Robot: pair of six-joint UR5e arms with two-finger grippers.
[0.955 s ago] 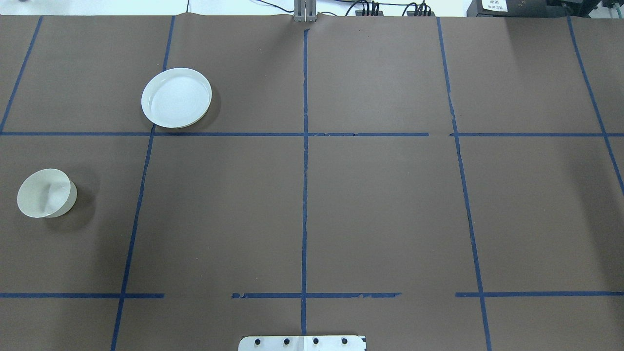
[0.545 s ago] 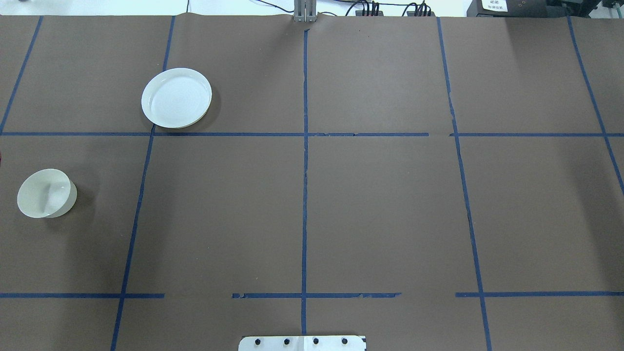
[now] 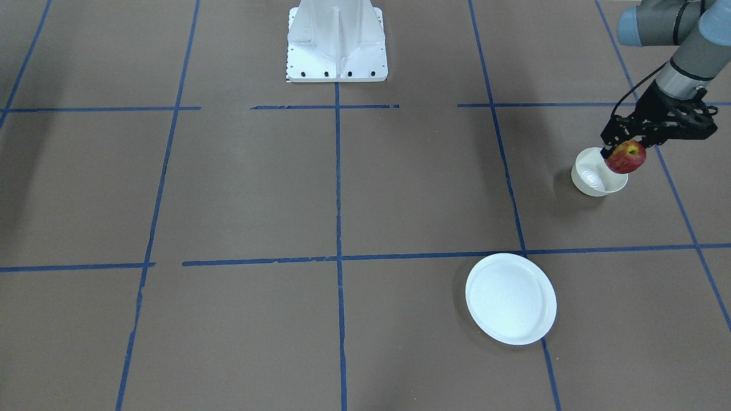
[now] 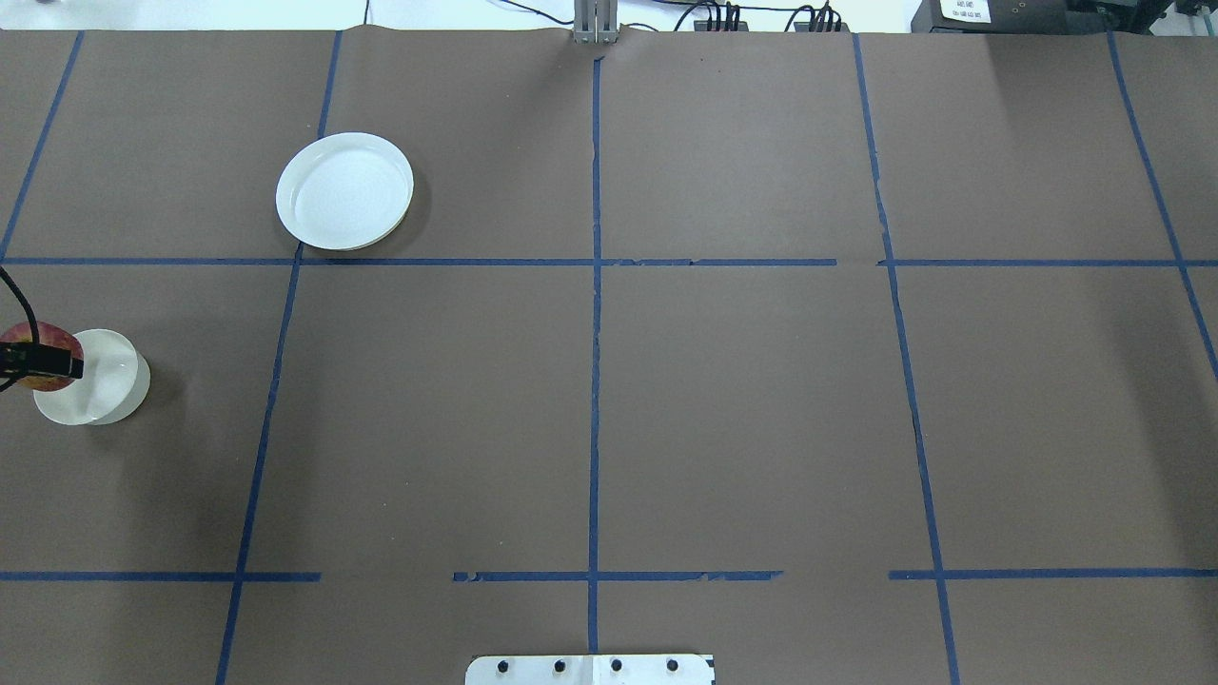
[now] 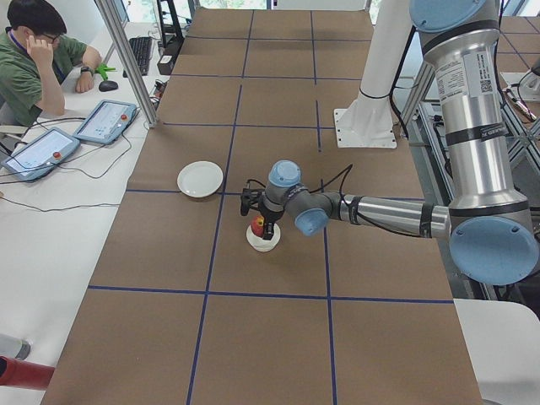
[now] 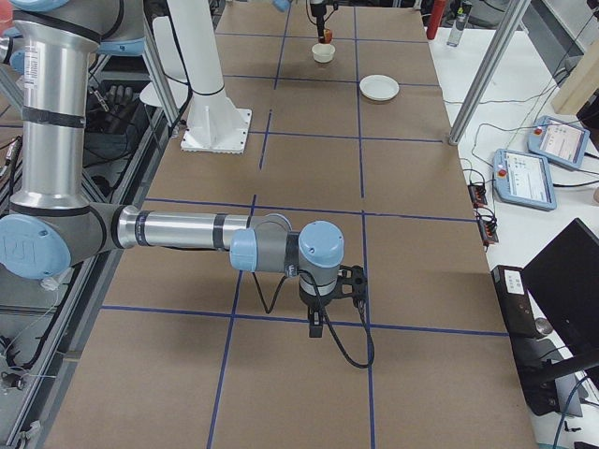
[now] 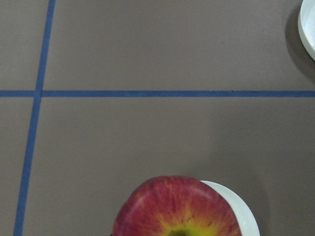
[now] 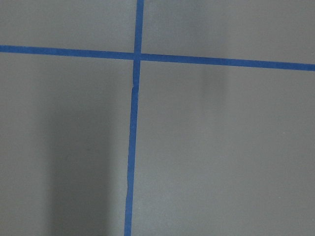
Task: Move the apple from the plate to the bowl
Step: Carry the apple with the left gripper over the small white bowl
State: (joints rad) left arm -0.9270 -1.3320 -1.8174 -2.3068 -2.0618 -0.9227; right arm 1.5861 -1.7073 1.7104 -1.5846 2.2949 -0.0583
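Observation:
My left gripper (image 3: 626,149) is shut on the red apple (image 3: 627,160) and holds it in the air over the outer rim of the small cream bowl (image 3: 594,181). The overhead view shows the gripper (image 4: 29,362), the apple (image 4: 48,335) and the bowl (image 4: 107,385) at the far left edge. In the left wrist view the apple (image 7: 179,211) partly hides the bowl (image 7: 242,216). The white plate (image 3: 510,298) lies bare, away from the bowl, and also shows in the overhead view (image 4: 344,190). My right gripper (image 6: 323,316) hangs low over bare table; I cannot tell if it is open.
The white arm mount (image 3: 337,40) stands at the robot's table edge. Blue tape lines cross the brown table cover. An operator (image 5: 38,51) sits at a side desk with teach pendants (image 5: 105,121).
My left gripper has come into the overhead view from the left edge with the apple, over the bowl's left rim. Plate and bowl have not moved.

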